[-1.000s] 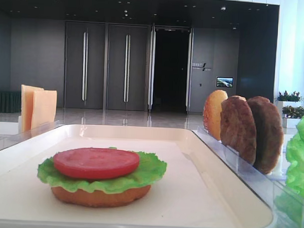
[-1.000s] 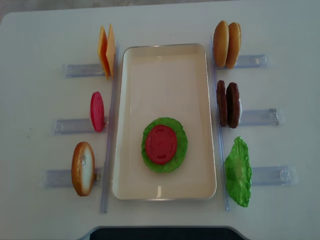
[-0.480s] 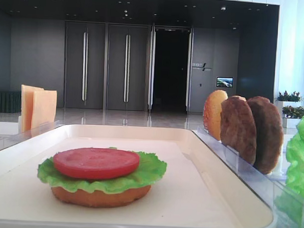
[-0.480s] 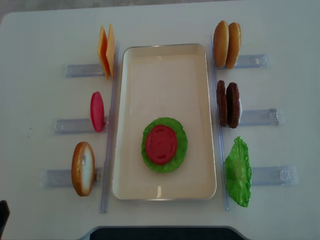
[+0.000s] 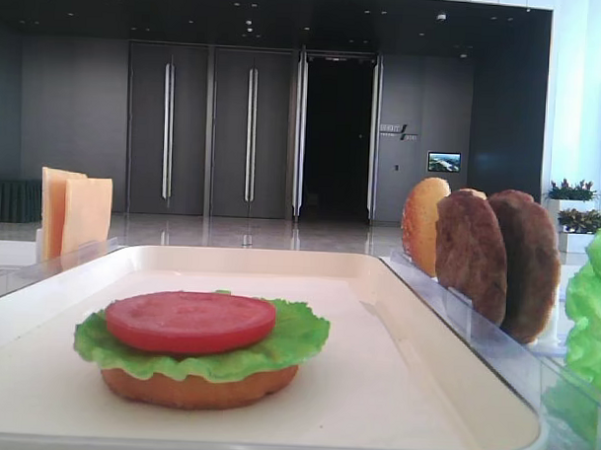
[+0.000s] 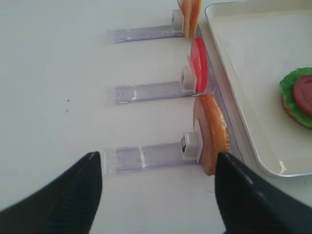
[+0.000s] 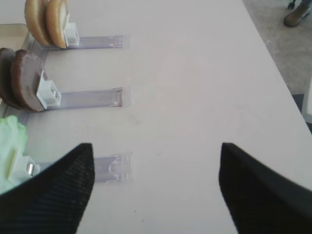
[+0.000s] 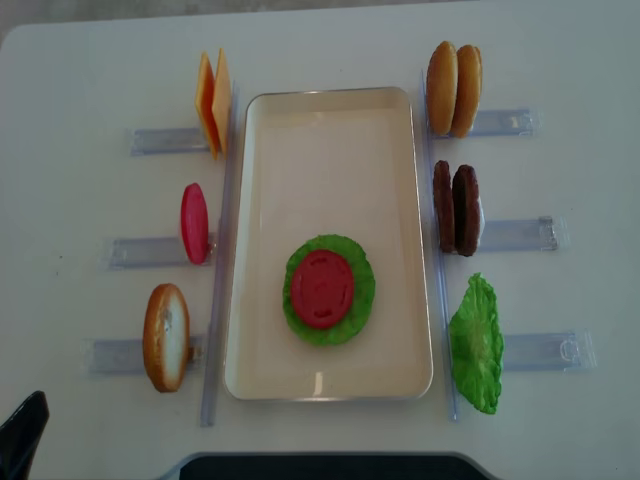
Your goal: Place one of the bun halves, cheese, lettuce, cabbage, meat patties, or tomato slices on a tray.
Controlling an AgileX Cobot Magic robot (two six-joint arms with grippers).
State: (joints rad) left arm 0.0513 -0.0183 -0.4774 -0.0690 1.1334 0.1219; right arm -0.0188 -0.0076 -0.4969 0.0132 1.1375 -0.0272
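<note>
**A:** On the tray (image 8: 330,120), toward its near end, a bun half (image 5: 198,387) already carries lettuce (image 8: 362,292) and a tomato slice (image 8: 322,288). What could go wrong from here?

**B:** My guess: the left gripper (image 6: 158,187) goes for the domed bun (image 6: 210,134), which stands on edge in its clear holder (image 6: 141,158) just beside the tray. Closing off-centre on that curved piece could tip it out, or knock the spare tomato slice (image 6: 199,64) standing in the next holder.

**A:** How is the arm posed?

**B:** Low over the counter (image 8: 80,80) at the near left corner, well apart from the tray, looking along the holders. Its fingers (image 6: 58,195) are spread wide with nothing between them.

**A:** And the right?

**B:** The right gripper (image 7: 156,187) hangs over bare counter beyond the patties (image 7: 22,80), fingers also wide apart and holding nothing.
</note>
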